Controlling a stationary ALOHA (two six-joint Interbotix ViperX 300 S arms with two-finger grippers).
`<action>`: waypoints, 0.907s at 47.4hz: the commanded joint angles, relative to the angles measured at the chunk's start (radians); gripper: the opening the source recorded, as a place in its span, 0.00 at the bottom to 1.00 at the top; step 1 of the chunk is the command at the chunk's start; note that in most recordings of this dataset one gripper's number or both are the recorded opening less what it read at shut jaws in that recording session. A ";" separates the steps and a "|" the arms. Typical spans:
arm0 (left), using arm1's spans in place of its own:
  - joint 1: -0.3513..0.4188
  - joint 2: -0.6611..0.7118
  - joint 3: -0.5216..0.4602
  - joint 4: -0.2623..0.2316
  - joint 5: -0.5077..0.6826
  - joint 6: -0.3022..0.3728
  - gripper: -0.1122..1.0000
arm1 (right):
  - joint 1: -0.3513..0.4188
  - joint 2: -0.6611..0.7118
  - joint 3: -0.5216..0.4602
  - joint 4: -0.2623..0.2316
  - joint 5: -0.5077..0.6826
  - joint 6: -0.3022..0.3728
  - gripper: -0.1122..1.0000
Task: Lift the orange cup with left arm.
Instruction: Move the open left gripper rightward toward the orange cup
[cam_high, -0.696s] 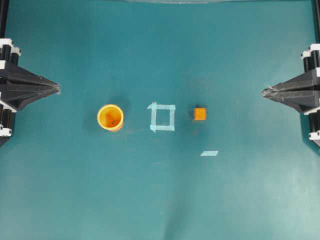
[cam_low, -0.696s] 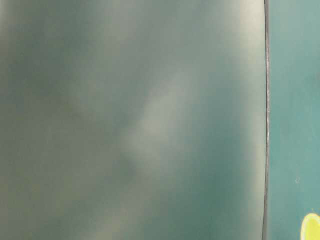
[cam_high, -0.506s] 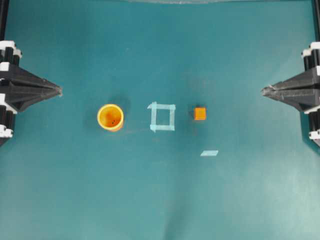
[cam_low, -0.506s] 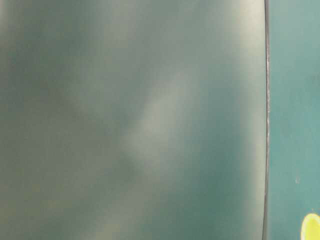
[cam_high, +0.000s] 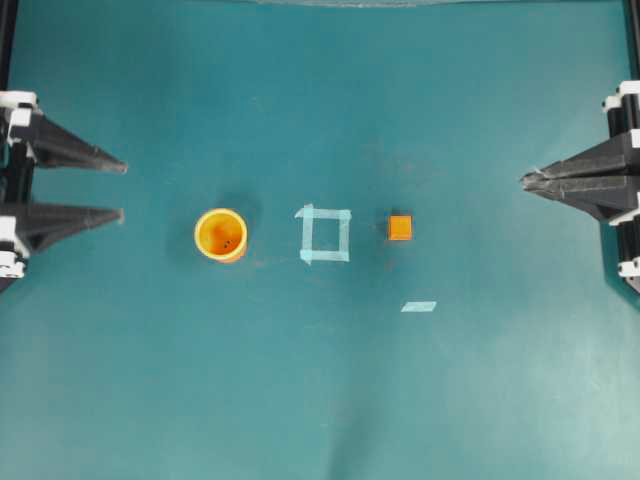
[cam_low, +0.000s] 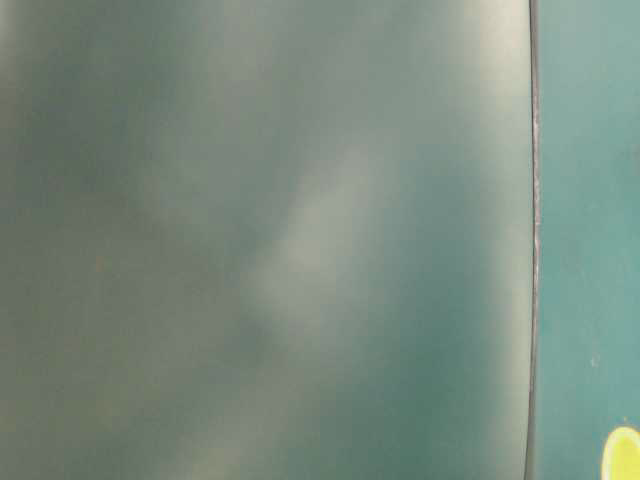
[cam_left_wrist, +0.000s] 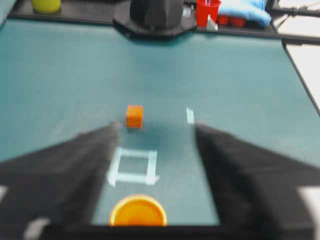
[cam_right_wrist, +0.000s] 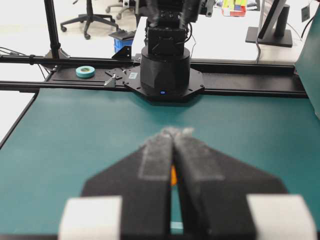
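The left gripper (cam_high: 122, 191) hung spread wide at the mat's edge, well apart from the orange cup (cam_high: 221, 235), which stood upright beside the tape square (cam_high: 325, 235), while the right gripper (cam_high: 527, 181) stayed away, pinched closed.

My table-level view is almost all a grey-green blur; nothing in it can be made out except a thin dark upright edge with plain teal surface to its right, and a yellow-green blob (cam_low: 623, 452) cut off at the 5 o'clock corner, which I cannot identify. Through my left wrist camera my own fingers (cam_left_wrist: 65, 175) are smeared and run off the bottom edge, and the orange cup (cam_left_wrist: 138, 212) at 6 o'clock is cut by that edge, its lower wall hidden. From my right wrist camera my pressed-together fingers (cam_right_wrist: 210, 185) cover nearly all of the small orange cube (cam_right_wrist: 173, 176); only a sliver shows. Overhead, both my arms are cropped at 9 and 3 o'clock.
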 joint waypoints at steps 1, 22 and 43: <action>-0.002 0.017 -0.023 0.003 0.011 -0.003 0.78 | 0.000 0.005 -0.028 -0.002 -0.003 -0.002 0.10; -0.002 0.170 0.017 0.003 0.021 -0.002 0.85 | -0.002 0.005 -0.028 -0.002 -0.002 -0.002 0.10; 0.014 0.446 0.025 0.003 -0.003 -0.002 0.87 | 0.000 0.009 -0.025 -0.002 -0.002 -0.002 0.10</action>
